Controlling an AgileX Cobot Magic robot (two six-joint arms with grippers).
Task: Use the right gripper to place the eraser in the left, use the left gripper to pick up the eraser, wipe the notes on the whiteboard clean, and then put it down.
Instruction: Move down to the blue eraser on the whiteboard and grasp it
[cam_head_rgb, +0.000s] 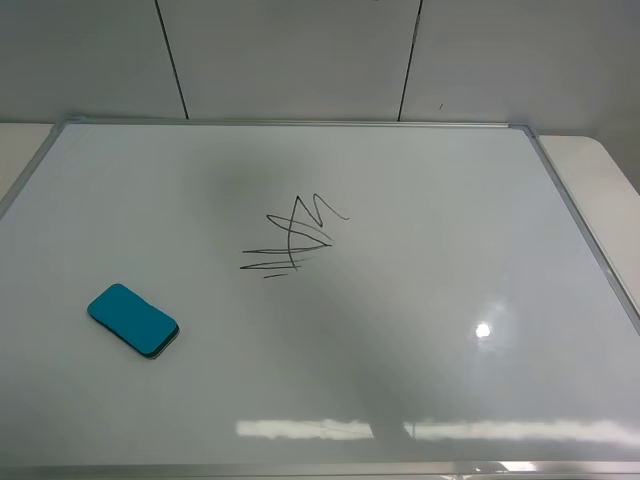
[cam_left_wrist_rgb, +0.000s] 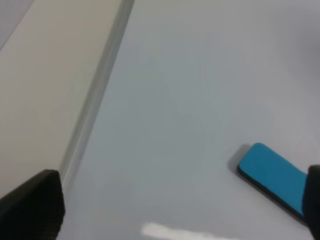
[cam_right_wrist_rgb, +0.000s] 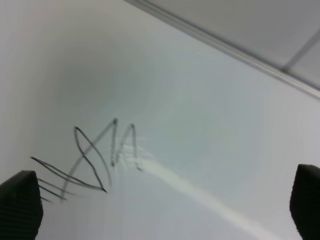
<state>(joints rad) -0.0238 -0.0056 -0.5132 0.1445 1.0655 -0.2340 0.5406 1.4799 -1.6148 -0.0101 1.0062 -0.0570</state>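
Backdrop: grey panelled wall (cam_head_rgb: 290, 50); pale table (cam_head_rgb: 600, 165) beside the board.
Whiteboard (cam_head_rgb: 450, 200): flat, glossy, silver-edged; fills most of the high view.
Notes (cam_head_rgb: 295, 238): black zigzag scribble near board centre, unwiped.
Eraser (cam_head_rgb: 133, 320): teal, felt side down, on the board's left part, well apart from notes; free of both grippers.
Left gripper (cam_left_wrist_rgb: 172, 210): spread wide, holding nothing; above the board near its left edge, eraser partly hidden behind one finger (cam_left_wrist_rgb: 314, 200).
Right gripper (cam_right_wrist_rgb: 162, 210): fully spread, empty; above the notes, no contact.
Stage (judged): eraser already on the left side; left pick-up looks next.
Risk, slip: glossy board, low block; off-centre closing likely to skid or spin eraser rather than grip it.
Risk, scrape: descent too deep; fingertips dragging on board.
Risk, streaks: tilted grip; felt meeting board on one edge only.
Risk, clash: right arm over notes, across the likely wipe path.
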